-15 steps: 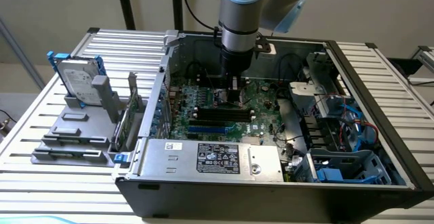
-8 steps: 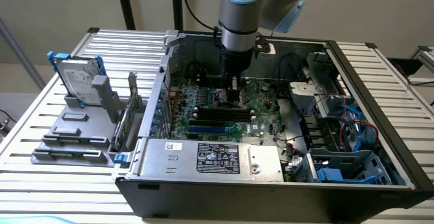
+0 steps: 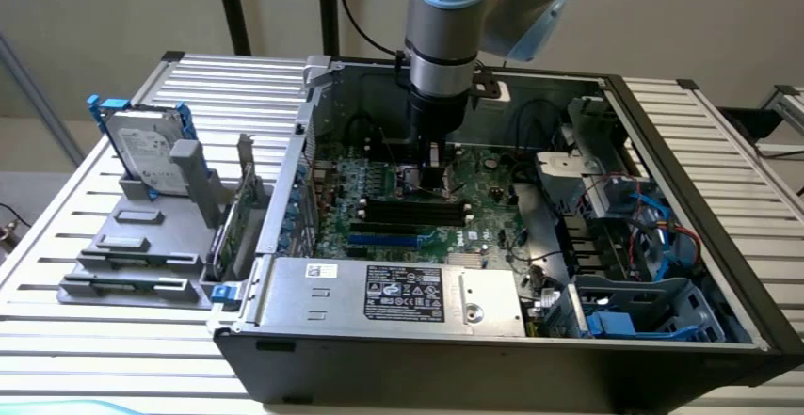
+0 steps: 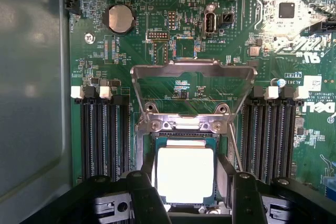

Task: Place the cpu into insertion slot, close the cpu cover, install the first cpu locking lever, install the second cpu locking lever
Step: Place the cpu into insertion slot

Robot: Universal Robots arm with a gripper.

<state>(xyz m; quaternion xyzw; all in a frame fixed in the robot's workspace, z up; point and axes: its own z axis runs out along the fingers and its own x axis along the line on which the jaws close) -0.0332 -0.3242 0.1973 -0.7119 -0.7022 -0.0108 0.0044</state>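
Gripper (image 3: 434, 182) hangs low over the board (image 4: 157, 24), jaws wide apart, with one of its fingers (image 4: 143, 192) on each side of the cpu (image 4: 185, 174). The cpu lies flat in the slot (image 4: 181, 136) between them. Just past the fingertips the cover (image 4: 194, 67) stands raised (board visible through its window)

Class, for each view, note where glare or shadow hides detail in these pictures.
Wrist view: glare washes the cpu face to near white, so no marking reads, and the raised cpu cover glints along its hinge edge. Exterior view: the computer case interior lies in shade around the motherboard, while the slatted table is brightly lit.
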